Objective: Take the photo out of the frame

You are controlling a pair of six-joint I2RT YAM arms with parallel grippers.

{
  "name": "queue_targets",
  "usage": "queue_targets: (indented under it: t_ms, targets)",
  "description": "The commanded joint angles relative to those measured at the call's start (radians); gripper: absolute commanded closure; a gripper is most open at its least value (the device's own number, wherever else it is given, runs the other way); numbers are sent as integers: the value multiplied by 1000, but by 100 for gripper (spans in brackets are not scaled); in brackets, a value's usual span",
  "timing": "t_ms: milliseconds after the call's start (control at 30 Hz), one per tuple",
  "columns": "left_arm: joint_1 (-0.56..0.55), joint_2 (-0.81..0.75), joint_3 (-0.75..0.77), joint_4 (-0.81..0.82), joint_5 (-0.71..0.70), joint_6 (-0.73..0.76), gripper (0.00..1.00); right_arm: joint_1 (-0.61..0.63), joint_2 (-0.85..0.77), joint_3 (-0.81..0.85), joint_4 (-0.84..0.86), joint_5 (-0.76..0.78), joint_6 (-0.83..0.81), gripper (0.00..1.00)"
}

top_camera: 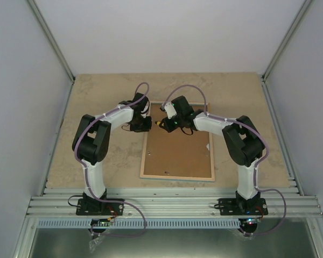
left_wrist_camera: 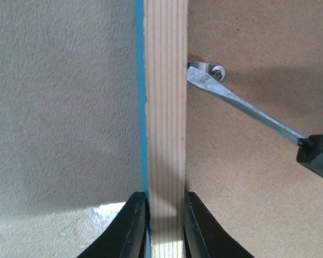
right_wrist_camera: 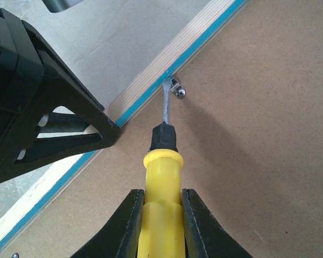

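Face down on the table [top_camera: 97,97]: the frame [left_wrist_camera: 165,107], wood side and brown board [top_camera: 177,153] up. No sight of the photo; most likely hidden under the board.

Pinched narrow on the left wood bar of the frame: the left gripper [left_wrist_camera: 165,207]. Narrow too, and wrapped on the yellow screwdriver [right_wrist_camera: 162,166]: the right gripper [right_wrist_camera: 162,215]. Blade tip right at the small metal tab [right_wrist_camera: 177,90], just beside the bar.

To do this step well:
- Press the bar down with the left gripper, to stop any sliding.
- Slip the blade flat under the tab, not into the board.
- Lift or turn the tab a little at a time, away from the board.
- Push softly, to avoid a slip and a scratch on the board.
- Look for more tabs on the other sides before lifting the board.
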Motion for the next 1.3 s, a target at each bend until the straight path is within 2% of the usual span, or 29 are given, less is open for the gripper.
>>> queue_targets:
  t_ms: [0,400,1267]
  targets:
    - [-11,-29,-11,6,24,-3,85,1,19,8,-61,34,14,100]
    - [-11,-42,-30,12,25,-5,86,-1,-42,-12,30,85,50,99]
    - [-11,-44,-35,30,29,-7,86,2,93,116,-164,-46,-31,100]
